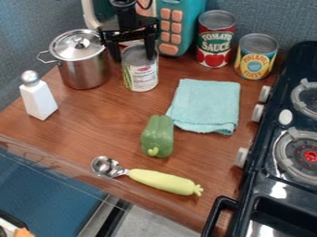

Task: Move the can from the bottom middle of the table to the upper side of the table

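So going by this view, I'd call it the letting-go step. The can (140,76) is standing upright on the upper part of the wooden table (93,127), just beside the lidded steel pot (83,62) and up and to the left of the folded teal towel (206,105). That's pretty much the upper side the task wants, so I'd say the moving part is done, or as good as. The gripper (133,59) hangs right over the can's top with its jaws spread wide, and to me that looks released rather than clamped. One finger is down between the pot and the can, the other overlaps the can's rim on the far side from the pot. Can't tell if either one is actually touching the metal, tbh. Next move imo: keep the jaws apart, go straight up till both fingers are above the rim, then back off. Don't slide sideways first, because the finger on the rim could drag or tip the can, and the other one could bump the pot. If somebody wants it closer to the tomato sauce can (215,44), that'd take a fresh grip, but I wouldn't bother.
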Controlling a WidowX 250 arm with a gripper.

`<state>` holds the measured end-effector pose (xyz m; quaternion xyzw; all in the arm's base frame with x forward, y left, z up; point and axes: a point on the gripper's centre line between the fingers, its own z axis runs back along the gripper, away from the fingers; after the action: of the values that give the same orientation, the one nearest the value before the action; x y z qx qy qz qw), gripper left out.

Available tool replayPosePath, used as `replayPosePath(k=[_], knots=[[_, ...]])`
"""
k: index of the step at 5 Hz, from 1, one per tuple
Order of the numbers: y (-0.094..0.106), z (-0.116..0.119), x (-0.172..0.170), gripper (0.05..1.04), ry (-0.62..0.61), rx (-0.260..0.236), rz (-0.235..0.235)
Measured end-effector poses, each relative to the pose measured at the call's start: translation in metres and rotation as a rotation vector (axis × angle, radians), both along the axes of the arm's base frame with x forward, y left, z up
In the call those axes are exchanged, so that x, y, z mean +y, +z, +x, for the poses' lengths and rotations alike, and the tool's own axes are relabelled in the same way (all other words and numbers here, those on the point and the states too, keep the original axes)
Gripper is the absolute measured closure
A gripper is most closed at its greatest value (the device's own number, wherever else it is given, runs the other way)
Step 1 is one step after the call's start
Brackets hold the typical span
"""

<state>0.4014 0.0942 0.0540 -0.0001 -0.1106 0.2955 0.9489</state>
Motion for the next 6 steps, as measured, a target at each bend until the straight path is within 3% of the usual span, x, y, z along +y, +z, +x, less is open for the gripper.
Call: replayPosePath(k=[2,3,6], knots=[[0.002,-0.006,-0.008,0.084,0.021,0.025,-0.044],[0.005,-0.018,-0.019,0.084,0.006,0.073,-0.093],[0.073,-0.060,-0.036,0.084,-0.058,0.042,-0.227]])
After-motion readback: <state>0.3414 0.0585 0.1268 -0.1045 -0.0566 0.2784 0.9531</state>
